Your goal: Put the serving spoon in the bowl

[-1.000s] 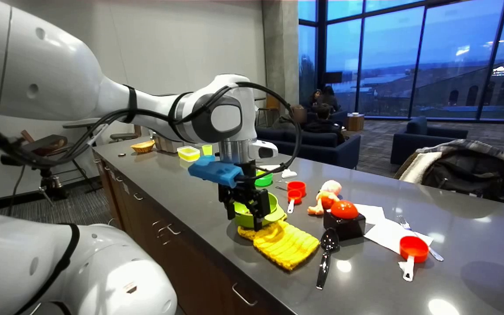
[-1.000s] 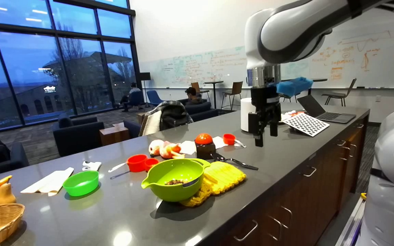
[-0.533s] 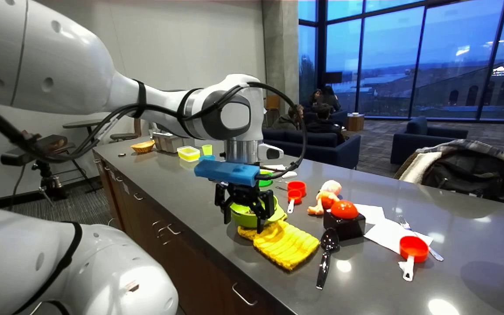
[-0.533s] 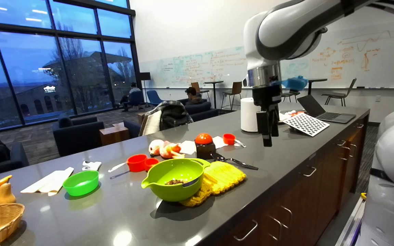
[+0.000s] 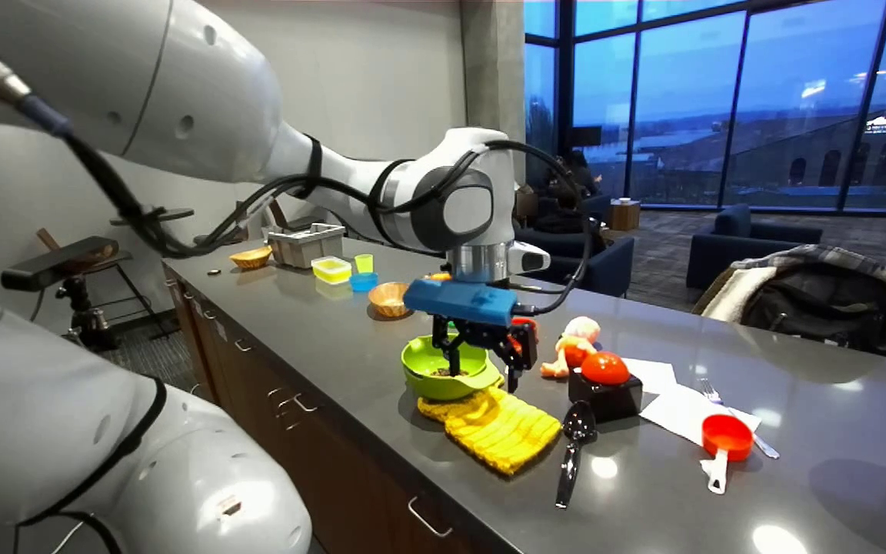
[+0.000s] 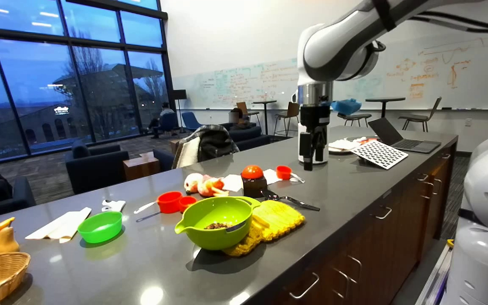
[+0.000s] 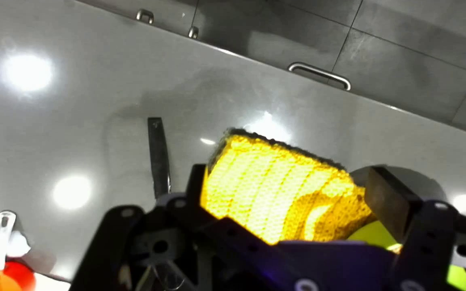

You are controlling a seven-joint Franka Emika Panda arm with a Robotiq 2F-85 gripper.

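The black serving spoon (image 5: 572,454) lies on the counter beside the yellow cloth, and also shows in an exterior view (image 6: 301,203). Its handle (image 7: 159,161) shows in the wrist view; its head is mostly hidden behind my gripper there. The lime-green bowl (image 6: 212,237) stands upright with some small brown bits inside, touching the cloth; it also shows in an exterior view (image 5: 421,377). A sliver of it (image 7: 372,234) shows in the wrist view. My gripper (image 5: 483,378) is open and empty, held above the counter, fingers pointing down (image 6: 313,163), with the cloth below its jaws (image 7: 287,186).
The yellow knitted cloth (image 5: 508,435) lies between bowl and spoon. A black box with an orange dome (image 5: 604,392) stands beside the spoon head, with a doll (image 5: 572,346) behind. A red scoop (image 5: 727,438), paper towel roll (image 6: 307,146) and green dish (image 6: 101,228) stand around.
My gripper has moved a little sideways, to the right in an exterior view, and has turned about its vertical axis. It stays open. The spoon, bowl and cloth have not moved.
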